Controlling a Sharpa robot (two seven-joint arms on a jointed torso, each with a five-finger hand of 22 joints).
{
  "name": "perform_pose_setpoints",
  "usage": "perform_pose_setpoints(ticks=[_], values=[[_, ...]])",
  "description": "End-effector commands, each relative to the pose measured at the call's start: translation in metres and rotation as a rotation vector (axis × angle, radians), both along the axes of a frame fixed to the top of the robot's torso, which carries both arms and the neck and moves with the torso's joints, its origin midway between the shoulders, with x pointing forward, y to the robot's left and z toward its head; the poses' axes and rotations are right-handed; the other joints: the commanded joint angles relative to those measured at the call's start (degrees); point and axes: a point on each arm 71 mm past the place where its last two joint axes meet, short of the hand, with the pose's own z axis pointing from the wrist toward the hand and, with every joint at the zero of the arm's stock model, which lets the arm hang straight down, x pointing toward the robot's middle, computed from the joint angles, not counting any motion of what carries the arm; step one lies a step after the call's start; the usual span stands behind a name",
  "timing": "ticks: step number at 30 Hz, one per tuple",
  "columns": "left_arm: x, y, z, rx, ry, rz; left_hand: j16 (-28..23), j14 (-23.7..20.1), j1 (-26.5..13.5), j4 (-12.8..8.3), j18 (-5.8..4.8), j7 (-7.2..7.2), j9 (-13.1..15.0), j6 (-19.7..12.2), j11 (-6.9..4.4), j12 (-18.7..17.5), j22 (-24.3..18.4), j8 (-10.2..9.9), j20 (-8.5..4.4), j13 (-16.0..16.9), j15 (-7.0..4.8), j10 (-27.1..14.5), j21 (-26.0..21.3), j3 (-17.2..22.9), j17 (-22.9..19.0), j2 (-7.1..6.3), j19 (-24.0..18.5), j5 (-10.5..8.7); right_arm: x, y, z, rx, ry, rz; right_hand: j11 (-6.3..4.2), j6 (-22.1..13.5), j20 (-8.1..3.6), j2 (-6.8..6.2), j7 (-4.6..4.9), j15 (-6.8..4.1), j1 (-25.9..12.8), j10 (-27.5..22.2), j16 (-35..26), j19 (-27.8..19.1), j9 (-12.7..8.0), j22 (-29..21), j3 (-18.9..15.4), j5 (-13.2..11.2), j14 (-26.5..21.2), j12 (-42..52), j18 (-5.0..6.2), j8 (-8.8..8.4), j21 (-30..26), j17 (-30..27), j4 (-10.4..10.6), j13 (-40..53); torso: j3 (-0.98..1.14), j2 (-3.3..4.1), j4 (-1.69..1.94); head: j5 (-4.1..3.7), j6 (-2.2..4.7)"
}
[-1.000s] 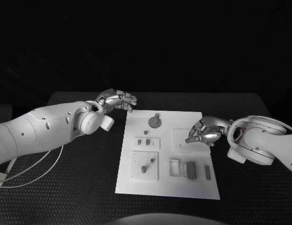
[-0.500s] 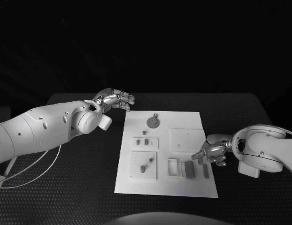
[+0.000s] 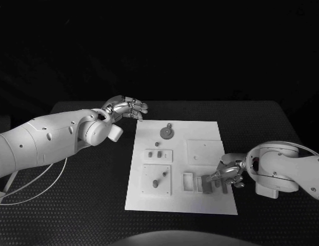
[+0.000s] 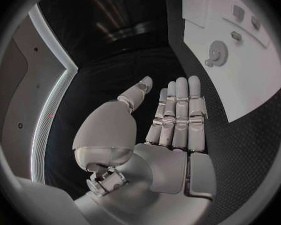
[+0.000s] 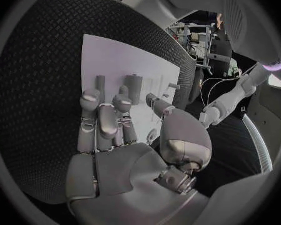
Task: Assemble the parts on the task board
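A dark room surrounds a black, textured worktop [image 3: 78, 205], and the white task board [image 3: 204, 132] lies in its middle, long side running from the near edge toward the far edge. On the board, a round grey part with a small tab [image 3: 167, 133] sits near the far end. Two small grey parts [image 3: 157, 152] stand in an oblong plate at the left edge, and a peg-like part [image 3: 156, 182] stands in a larger plate nearer the near left corner. Narrow grey bars [image 3: 207, 184] lie by rectangular slots toward the near right corner. A blank square plate [image 3: 202, 148] occupies the right middle.

Judging by this layout, assembly is only partly done: some parts appear seated in the left plates, while the bars at the near right seem loose and remain to be placed.

The left hand [image 3: 127, 108] hovers off the board's far left corner, fingers apart in the wrist view and holding nothing. The right hand [image 3: 228, 176] hangs over the board's right edge by the bars, fingers stretched toward them; whether it touches or grips one cannot be told.

Compared with a second ago, the right hand has travelled from beside the blank square plate down the right edge toward the near corner. The left hand has stayed put, and the parts have not shifted.
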Motion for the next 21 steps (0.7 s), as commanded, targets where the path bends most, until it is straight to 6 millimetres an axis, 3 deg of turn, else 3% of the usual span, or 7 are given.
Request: perform_pose_setpoints(ticks=[1, 7, 21], values=[[-0.001, -0.002, 0.001, -0.017, -0.004, -0.016, -0.39, 0.31, -0.48, 0.0, 0.95, -0.08, -0.1, -0.23, 0.09, -0.08, -0.08, 0.31, -0.13, -0.08, 0.08, 0.29, -0.37, -0.45, 0.09, 0.04, 0.35, 0.14, 0.001, 0.0, -0.004, -0.041, -0.035, 0.018, 0.16, -1.08, -0.53, -0.61, 0.57, -0.14, -0.75, 0.07, 0.18, -0.11, -0.23, 1.1, 0.44, -0.11, 0.8, 0.4, 2.59, -0.88, 0.36, -0.04, 0.25, -0.08, 0.03, 0.06, 0.11, 0.01, -0.25], [-0.001, -0.001, 0.001, -0.016, -0.004, -0.014, -0.41, 0.31, -0.54, 0.03, 0.94, -0.07, -0.11, -0.24, 0.09, -0.09, -0.08, 0.31, -0.13, -0.09, 0.09, 0.29, -0.38, -0.48, 0.12, 0.03, 0.35, 0.14, 0.002, 0.007, -0.009, -0.045, -0.054, 0.025, 0.94, -2.92, -0.53, -2.42, 1.37, 0.59, -1.33, -0.4, -0.14, -0.27, -0.86, 0.99, 1.86, -0.11, 0.31, 0.42, 2.59, -2.45, 0.34, -0.52, 0.77, -0.2, 0.05, 0.06, 0.02, 0.24, -0.56], [-0.001, -0.001, 0.001, -0.017, -0.002, -0.016, -0.47, 0.32, -0.71, 0.13, 0.93, -0.06, -0.14, -0.25, 0.09, -0.09, -0.08, 0.32, -0.13, -0.1, 0.09, 0.28, -0.41, -0.53, 0.19, 0.04, 0.35, 0.14, -0.001, 0.012, -0.021, -0.05, -0.008, 0.034, 1.29, -3.16, -0.47, -5.14, 1.72, 0.94, -2.02, -0.73, -0.34, -0.15, -1.15, 0.89, 3.6, -0.15, 0.12, 0.64, 2.59, -3.1, 0.38, -0.5, 2.43, -0.34, 0.03, 0.01, -0.04, 0.56, -1.06]])
